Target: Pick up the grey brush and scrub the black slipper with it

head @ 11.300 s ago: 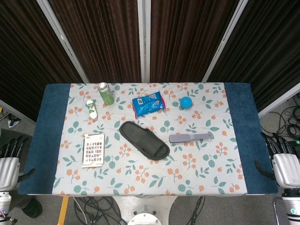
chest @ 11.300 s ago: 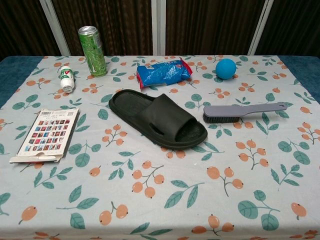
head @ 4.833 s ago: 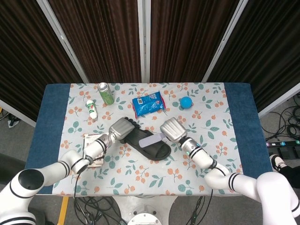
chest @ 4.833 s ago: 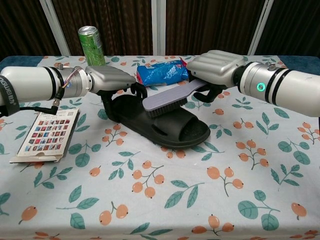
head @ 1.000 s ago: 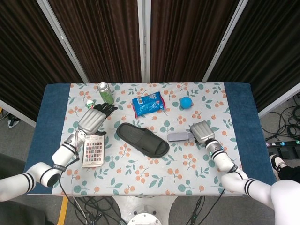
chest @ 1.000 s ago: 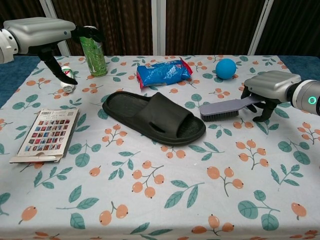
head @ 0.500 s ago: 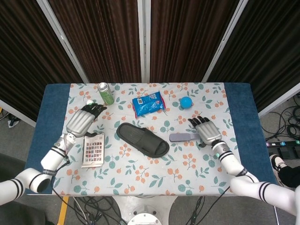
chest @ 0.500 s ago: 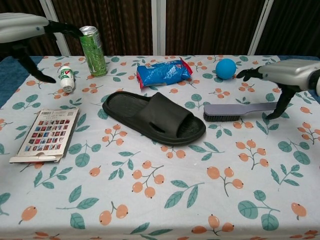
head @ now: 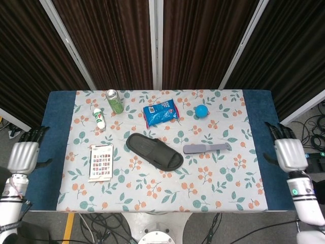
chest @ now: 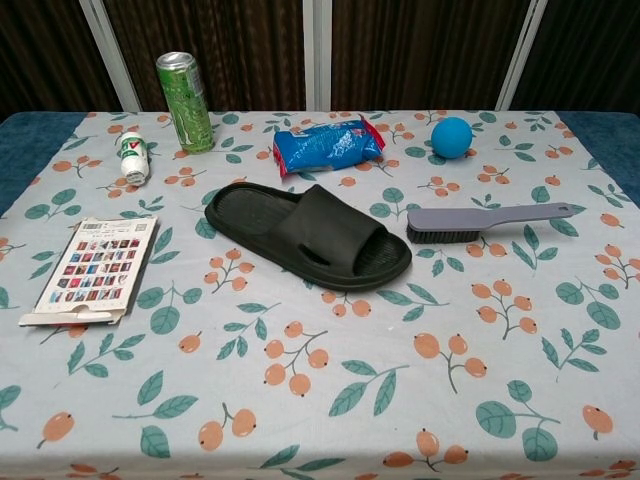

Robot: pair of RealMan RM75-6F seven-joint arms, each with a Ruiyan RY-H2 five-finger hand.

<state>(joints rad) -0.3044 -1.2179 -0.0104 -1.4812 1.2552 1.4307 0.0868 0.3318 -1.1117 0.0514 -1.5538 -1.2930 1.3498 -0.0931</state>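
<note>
The black slipper [head: 155, 151] [chest: 308, 236] lies flat near the middle of the floral cloth. Just to its right the grey brush [head: 206, 148] [chest: 484, 222] rests on the cloth, bristles down, handle pointing right, with nothing touching it. My left hand [head: 23, 154] hangs off the table's left edge, fingers apart and empty. My right hand [head: 288, 152] sits beyond the right edge, also empty with fingers spread. Neither hand appears in the chest view.
Behind the slipper are a green can [head: 115, 101] [chest: 185, 88], a small white bottle [head: 98, 118] [chest: 132, 157], a blue snack bag [head: 161, 113] [chest: 328, 144] and a blue ball [head: 202, 111] [chest: 452, 137]. A sticker card [head: 101, 162] [chest: 92, 269] lies at the left.
Both hands have pulled back from over the table to beyond its left and right edges. The brush, let go earlier, stays beside the slipper.
</note>
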